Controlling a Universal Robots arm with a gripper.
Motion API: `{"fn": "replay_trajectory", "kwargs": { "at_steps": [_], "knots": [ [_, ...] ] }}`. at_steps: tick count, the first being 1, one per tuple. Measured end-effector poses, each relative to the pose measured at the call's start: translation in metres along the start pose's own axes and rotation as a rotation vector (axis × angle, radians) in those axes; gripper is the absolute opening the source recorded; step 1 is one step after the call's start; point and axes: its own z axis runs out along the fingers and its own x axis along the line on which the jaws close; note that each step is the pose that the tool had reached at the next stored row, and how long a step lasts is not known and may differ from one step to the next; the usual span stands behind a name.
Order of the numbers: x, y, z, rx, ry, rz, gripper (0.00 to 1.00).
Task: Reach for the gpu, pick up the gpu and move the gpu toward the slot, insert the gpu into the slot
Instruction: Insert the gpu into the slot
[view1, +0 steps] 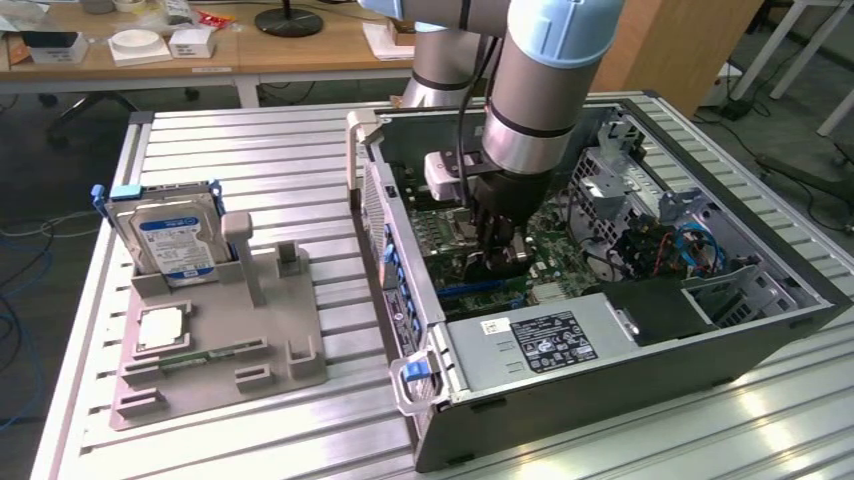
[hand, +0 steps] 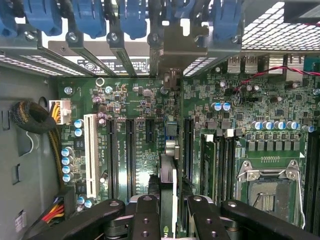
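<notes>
Reaching and lifting done: thin dark gpu card with silver metal end bracket held edge-on between the black fingers of the gripper, jaws clamped on its sides, down inside the open black computer case lying on the slatted metal table. Card standing over the green motherboard, in line with a long black expansion slot. Long axis running along the slot, bracket end toward the case's rear wall. Full seating not confirmed; insertion apparently under way.

Exterior view high, angled down; wrist view close over shared motherboard.
</notes>
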Motion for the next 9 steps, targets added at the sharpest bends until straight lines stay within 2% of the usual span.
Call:
{"fn": "replay_trajectory", "kwargs": {
  "at_steps": [9],
  "knots": [
    [0.0028,0.0004,0.0000,-0.0002,0.0002,0.000,0.26]
  ]
}}
